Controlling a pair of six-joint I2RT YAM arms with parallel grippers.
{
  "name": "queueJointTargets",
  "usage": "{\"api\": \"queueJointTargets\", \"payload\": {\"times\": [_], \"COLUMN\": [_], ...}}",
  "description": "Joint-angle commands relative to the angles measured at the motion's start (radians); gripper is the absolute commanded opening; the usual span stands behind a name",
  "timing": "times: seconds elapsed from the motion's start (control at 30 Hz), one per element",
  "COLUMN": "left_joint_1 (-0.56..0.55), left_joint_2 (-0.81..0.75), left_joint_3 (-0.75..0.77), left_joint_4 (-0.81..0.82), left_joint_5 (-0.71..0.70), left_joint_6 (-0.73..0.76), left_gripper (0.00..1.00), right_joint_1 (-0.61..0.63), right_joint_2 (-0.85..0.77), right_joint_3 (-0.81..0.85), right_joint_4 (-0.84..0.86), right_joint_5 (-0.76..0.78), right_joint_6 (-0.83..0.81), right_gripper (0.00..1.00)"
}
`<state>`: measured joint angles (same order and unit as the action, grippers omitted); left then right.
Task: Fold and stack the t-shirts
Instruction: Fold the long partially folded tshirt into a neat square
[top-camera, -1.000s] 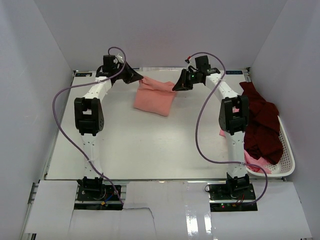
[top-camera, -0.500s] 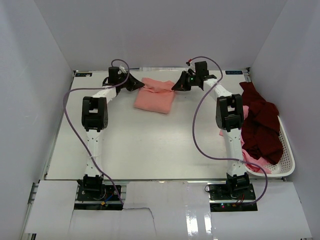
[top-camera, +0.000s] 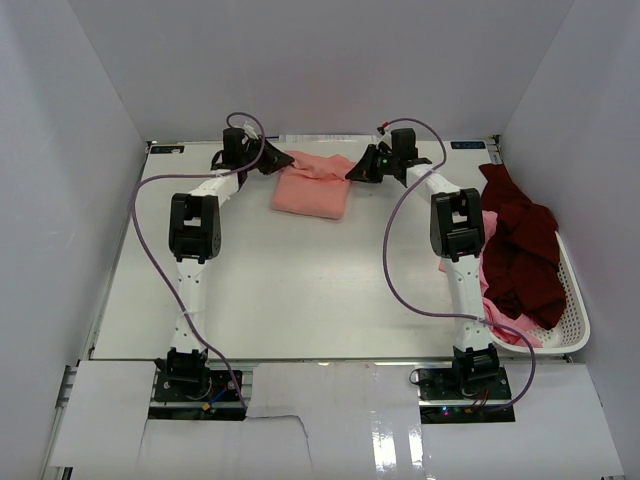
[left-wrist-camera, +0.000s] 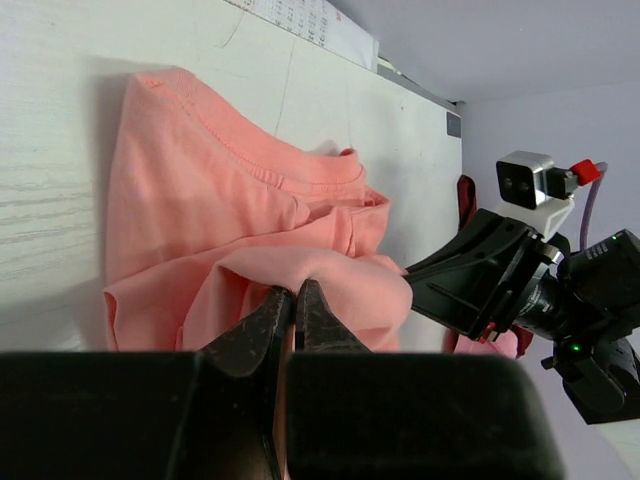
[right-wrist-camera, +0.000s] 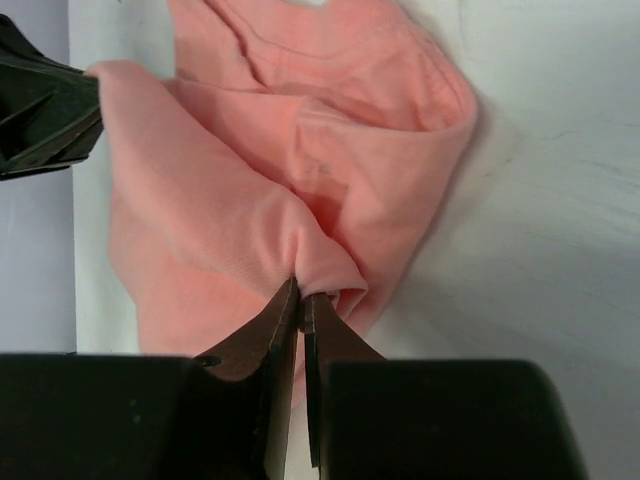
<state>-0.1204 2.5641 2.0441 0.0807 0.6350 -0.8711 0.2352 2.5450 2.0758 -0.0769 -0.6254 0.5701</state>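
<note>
Shirt (top-camera: 312, 190), salmon-pink, lay bunched ahead of both fingertip pairs. I saw my left gripper (left-wrist-camera: 293, 297) pinching a raised fold at its edge; my right gripper (right-wrist-camera: 301, 297) pinched the opposite fold, fingers pressed onto cloth.

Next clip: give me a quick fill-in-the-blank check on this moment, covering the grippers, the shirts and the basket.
1. The left gripper and right gripper are both ____ on cloth.
2. The t-shirt they pinch is coloured ____.
3. The white basket sits on the robot's ____ side.
4. The heap of shirts in it is mostly dark ____.

Missing words: shut; salmon-pink; right; maroon.
</note>
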Motion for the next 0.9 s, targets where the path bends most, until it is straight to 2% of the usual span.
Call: {"api": "queueJointTargets", "payload": {"times": [0.0, 0.27, 0.43, 0.63, 0.87], "left_joint_1": [-0.019, -0.025, -0.048, -0.079, -0.12], "left_joint_2": [-0.048, -0.119, -0.24, -0.399, -0.655], "left_joint_3": [-0.016, -0.189, -0.404, -0.678, -0.959], "left_joint_4": [-0.012, -0.032, -0.041, -0.029, -0.018], "left_joint_5": [-0.027, -0.064, -0.121, -0.189, -0.185], "left_joint_6": [0.032, 0.07, 0.101, 0.129, 0.138], "left_gripper": [0.11, 0.1, 0.08, 0.06, 0.06], "right_joint_1": [-0.002, 0.018, 0.041, 0.061, 0.096], "right_joint_2": [0.035, 0.028, -0.029, -0.175, -0.443], "right_joint_3": [0.04, 0.004, -0.081, -0.316, -0.789], "right_joint_4": [0.016, -0.035, -0.049, -0.024, 0.045], "right_joint_5": [0.021, 0.029, 0.023, 0.024, 0.032], "right_joint_6": [0.008, -0.047, -0.088, -0.134, -0.157], "right_gripper": [0.09, 0.08, 0.08, 0.08, 0.08]}}
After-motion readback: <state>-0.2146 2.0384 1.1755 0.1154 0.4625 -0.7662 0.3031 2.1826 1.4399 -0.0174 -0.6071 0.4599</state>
